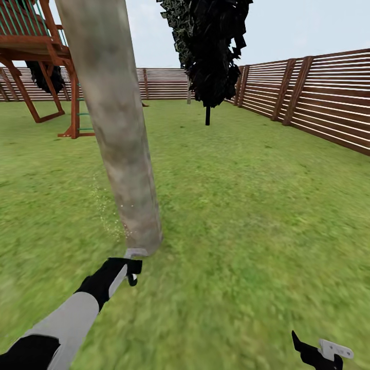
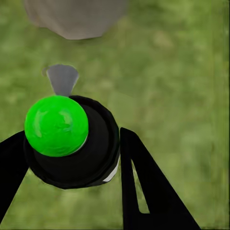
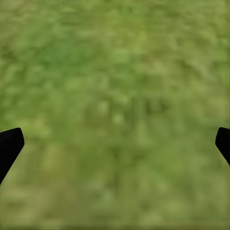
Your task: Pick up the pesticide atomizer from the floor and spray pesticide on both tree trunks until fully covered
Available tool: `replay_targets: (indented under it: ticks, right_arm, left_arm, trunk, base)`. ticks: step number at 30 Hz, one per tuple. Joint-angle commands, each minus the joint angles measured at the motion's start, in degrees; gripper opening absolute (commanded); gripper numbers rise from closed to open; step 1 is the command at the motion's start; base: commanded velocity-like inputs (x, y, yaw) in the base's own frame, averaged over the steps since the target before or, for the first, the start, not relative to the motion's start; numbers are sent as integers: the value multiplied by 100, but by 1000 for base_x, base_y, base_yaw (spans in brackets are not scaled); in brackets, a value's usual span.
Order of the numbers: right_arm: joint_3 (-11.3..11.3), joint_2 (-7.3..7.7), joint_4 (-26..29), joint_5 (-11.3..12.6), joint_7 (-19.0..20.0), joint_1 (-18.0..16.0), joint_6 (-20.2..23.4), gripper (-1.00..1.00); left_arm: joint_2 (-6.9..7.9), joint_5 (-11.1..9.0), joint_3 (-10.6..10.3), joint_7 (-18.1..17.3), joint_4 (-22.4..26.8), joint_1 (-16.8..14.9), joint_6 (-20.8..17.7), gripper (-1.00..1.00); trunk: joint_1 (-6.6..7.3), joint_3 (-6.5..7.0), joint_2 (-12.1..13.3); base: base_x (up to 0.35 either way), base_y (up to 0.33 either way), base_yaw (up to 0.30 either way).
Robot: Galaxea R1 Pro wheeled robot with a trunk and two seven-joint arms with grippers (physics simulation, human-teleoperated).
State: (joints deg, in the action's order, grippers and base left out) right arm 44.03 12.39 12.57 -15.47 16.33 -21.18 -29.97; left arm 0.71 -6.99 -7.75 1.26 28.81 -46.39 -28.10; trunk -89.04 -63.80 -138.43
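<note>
1. Step in hand — spraying the first tree. Your left gripper [image 1: 132, 268] holds the pesticide atomizer [image 2: 72, 143] low against the foot of the near tree trunk [image 1: 115, 118], and fine pale specks of pesticide [image 1: 105, 213] drift just beside the trunk's lower left flank.
2. Where the atomizer sits: in the left wrist view it is a black cylinder seen end-on, capped by a bright green button [image 2: 56, 125], with a grey nozzle [image 2: 62, 79] aimed at the trunk's base [image 2: 74, 17]. The jaws are closed on the bottle, one black finger [image 2: 148, 191] pressing on each side.
3. Left arm pose: it reaches forward and low from the picture's lower left, the forearm nearly straight and the wrist close to the grass [image 1: 246, 205], so the nozzle meets only the lowest part of the trunk.
4. Right gripper [image 1: 321, 354]: parked low at your right, well apart from the trunk. Its fingertips [image 3: 9, 143] stand at opposite edges of the right wrist view with nothing but grass between them — jaws spread, empty.
5. What the next move calls for, as a judgement: the mottled column above shows no specks, so coverage looks far from complete. You would need to raise the nozzle along the trunk and work around it.
6. The dark tree [image 1: 208, 46] by the fence [image 1: 318, 103] has a thin black stem; whether it counts as the second target you cannot tell from here.
</note>
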Motion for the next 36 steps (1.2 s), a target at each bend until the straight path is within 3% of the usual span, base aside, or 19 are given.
replay_targets:
  ticks: [1,3,5,7,10,12,15,16,18,19,22,24,26,28,30,31,32,36]
  right_arm:
    - [0,0,0,0,-1,0,0,100]
    - [-1,0,0,0,-1,0,0,100]
    - [0,0,0,0,1,0,0,100]
    - [0,0,0,0,1,0,0,100]
    - [0,0,0,0,1,0,0,100]
    - [0,0,0,0,1,0,0,100]
    - [0,0,0,0,1,0,0,100]
    - [0,0,0,0,1,0,0,100]
    - [0,0,0,0,1,0,0,100]
    - [-1,0,0,0,1,0,0,100]
    - [0,0,0,0,0,0,0,100]
    - [0,0,0,0,0,0,0,100]
    - [0,0,0,0,0,0,0,100]
    - [0,0,0,0,-1,0,0,100]
    - [0,0,0,0,0,0,0,100]
    - [0,0,0,0,-3,0,0,100]
    - [0,0,0,0,-4,0,0,100]
    - [0,0,0,0,0,0,0,100]
  left_arm:
    - [184,5,0,-246,6,-4,-12,-100]
    - [798,-51,7,-621,21,-15,-228,-100]
    - [1007,-61,5,-916,32,-20,-316,-100]
    - [939,-64,1,-1001,222,-20,-474,-100]
    - [602,-7,-13,-978,817,-20,-1116,-100]
    - [490,3,-19,-971,1383,-20,-1555,-100]
    - [586,10,4,-977,1796,-32,-2042,-100]
    - [693,2,16,-987,1851,-69,-2084,-100]
    - [1089,-41,27,-1032,1906,-271,-2316,-100]
    - [1126,-49,24,-1032,1915,-306,-2353,-100]
    - [1051,-21,-26,-1031,1985,-321,-2426,-100]
    - [810,2,-45,-1031,2065,-322,-2487,-100]
    - [687,16,-48,-1028,2126,-340,-2663,-100]
    - [817,38,-11,-1031,2348,-370,-2731,-100]
    - [1178,6,0,-1031,2407,-581,-2867,-100]
    - [1268,-4,1,-1031,2415,-691,-2901,-100]
    - [1251,-27,2,-1031,2421,-734,-2917,-100]
    - [799,-27,-23,-1031,2433,-773,-2952,-100]
  trunk:
    - [0,0,0]
    - [0,0,0]
    - [0,0,0]
    - [0,0,0]
    - [0,0,0]
    - [0,0,0]
    - [0,0,0]
    - [0,0,0]
    - [0,0,0]
    - [0,0,0]
    - [0,0,0]
    - [0,0,0]
    - [0,0,0]
    - [0,0,0]
    - [0,0,0]
    - [0,0,0]
    - [0,0,0]
    - [0,0,0]
  base:
    - [0,0,0]
    - [0,0,0]
    - [0,0,0]
    - [0,0,0]
    - [0,0,0]
    - [0,0,0]
    - [0,0,0]
    - [0,0,0]
    - [0,0,0]
    - [0,0,0]
    - [-13,0,0]
    - [-263,0,0]
    - [-177,0,0]
    - [-21,0,0]
    - [-3,0,0]
    - [0,0,0]
    - [0,0,0]
    - [0,0,0]
